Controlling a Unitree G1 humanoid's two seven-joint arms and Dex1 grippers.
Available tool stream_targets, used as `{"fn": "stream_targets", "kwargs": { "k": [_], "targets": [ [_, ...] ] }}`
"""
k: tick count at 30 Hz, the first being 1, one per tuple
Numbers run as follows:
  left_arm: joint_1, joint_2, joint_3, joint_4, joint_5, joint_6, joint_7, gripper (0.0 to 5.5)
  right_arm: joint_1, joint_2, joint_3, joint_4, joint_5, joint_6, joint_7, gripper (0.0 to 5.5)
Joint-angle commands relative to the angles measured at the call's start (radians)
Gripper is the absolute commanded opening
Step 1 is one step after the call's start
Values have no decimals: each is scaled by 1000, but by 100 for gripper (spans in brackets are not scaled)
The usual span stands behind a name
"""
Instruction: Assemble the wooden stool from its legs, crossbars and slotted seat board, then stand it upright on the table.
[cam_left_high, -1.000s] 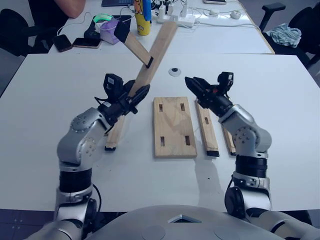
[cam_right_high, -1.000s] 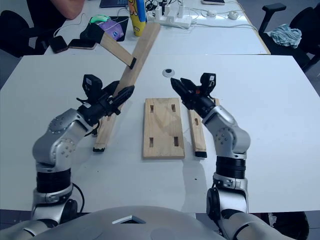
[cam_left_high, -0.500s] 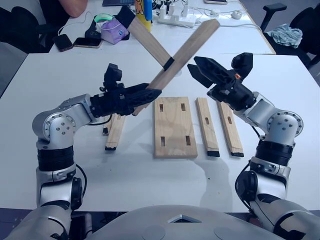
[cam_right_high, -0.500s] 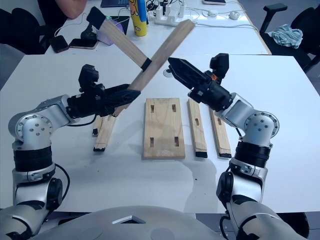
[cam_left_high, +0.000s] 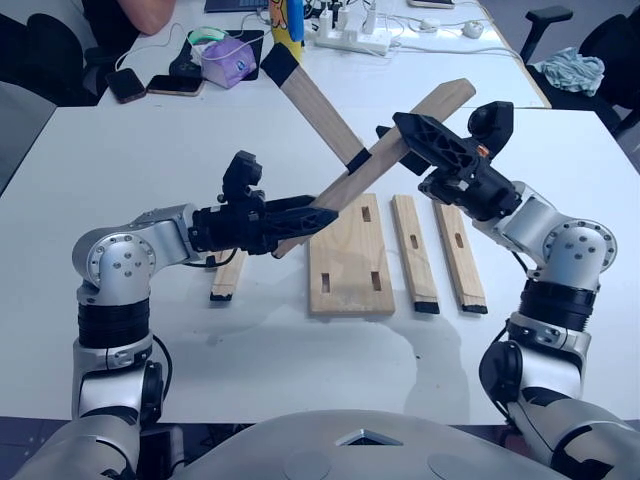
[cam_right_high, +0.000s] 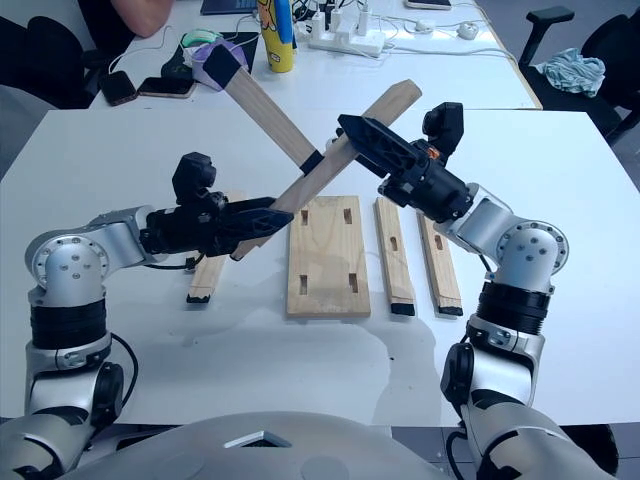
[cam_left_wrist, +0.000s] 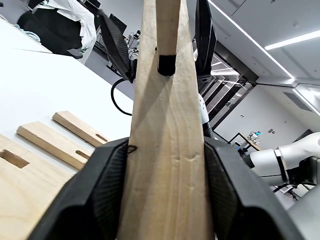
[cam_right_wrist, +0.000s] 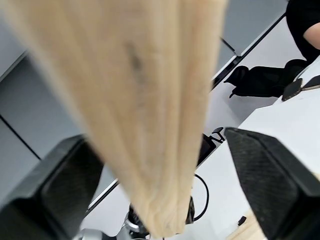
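The left tool (cam_left_high: 305, 215) clenches the lower end of a pale wooden crossed leg-and-crossbar piece (cam_left_high: 350, 185) raised above the white bench (cam_left_high: 120, 170). The right tool (cam_left_high: 405, 135) stands spread around its upper end, contact unclear. The slotted wooden seat board (cam_left_high: 347, 262) lies flat mid-bench, and a wooden plank (cam_left_high: 226, 278) is half hidden beneath the left arm.

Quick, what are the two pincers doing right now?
Left pincer: closed on the crossed legs.
Right pincer: open, straddling the upper end of those legs, not gripping.
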Motion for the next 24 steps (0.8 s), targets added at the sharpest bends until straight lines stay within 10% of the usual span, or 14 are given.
{"fn": "stream_targets", "kwargs": {
  "k": [1,12,24],
  "targets": [
    [-21,8,31,12,-58,29,18,206,5,-26,11,-17,26,10,23,358],
    [6,27,8,-4,-66,43,14,206,18,-34,28,-23,30,-5,38,213],
    [-4,-10,80,-1,-69,-42,102,275,100,-95,139,-41,-217,-185,207,210]
  ]
}}
